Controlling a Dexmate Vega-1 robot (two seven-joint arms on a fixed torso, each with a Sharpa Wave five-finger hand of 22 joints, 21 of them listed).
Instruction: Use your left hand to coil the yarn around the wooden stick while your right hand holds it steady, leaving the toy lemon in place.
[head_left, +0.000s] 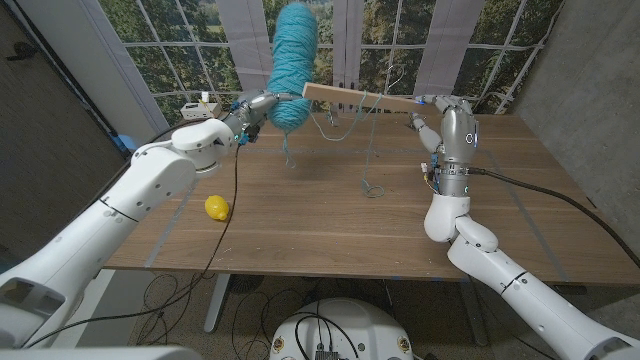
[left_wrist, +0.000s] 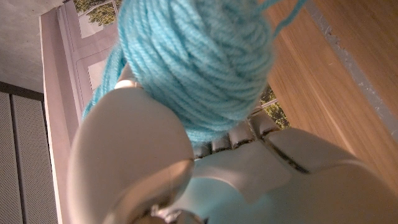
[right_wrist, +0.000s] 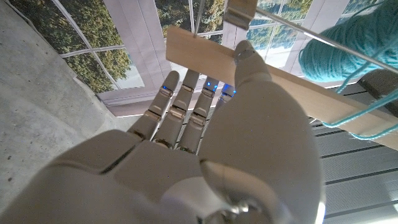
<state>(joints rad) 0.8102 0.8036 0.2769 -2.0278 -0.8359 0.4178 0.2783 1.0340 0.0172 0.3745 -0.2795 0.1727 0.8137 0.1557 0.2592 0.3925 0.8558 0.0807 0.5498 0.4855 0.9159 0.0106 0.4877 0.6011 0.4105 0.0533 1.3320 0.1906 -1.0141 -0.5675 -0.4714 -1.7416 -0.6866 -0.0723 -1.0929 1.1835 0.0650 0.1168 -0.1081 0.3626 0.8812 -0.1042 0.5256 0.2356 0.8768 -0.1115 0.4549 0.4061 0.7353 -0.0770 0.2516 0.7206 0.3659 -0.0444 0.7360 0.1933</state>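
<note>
I have the left robot hand (head_left: 252, 108) raised above the tabletop (head_left: 330, 215), its fingers wrapped around the teal yarn skein (head_left: 293, 62), which stands up beside one end of the wooden stick (head_left: 358, 98). My right robot hand (head_left: 432, 104) grips the stick's other end, keeping it level in the air. Loose yarn strands (head_left: 372, 135) hang from the stick down to the tabletop. The toy lemon (head_left: 217, 207) sits near the tabletop's left edge, well apart from both.

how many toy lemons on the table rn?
1. The toy lemon lies on the wooden table near its left edge, beside the left arm, away from the yarn and stick.
</note>
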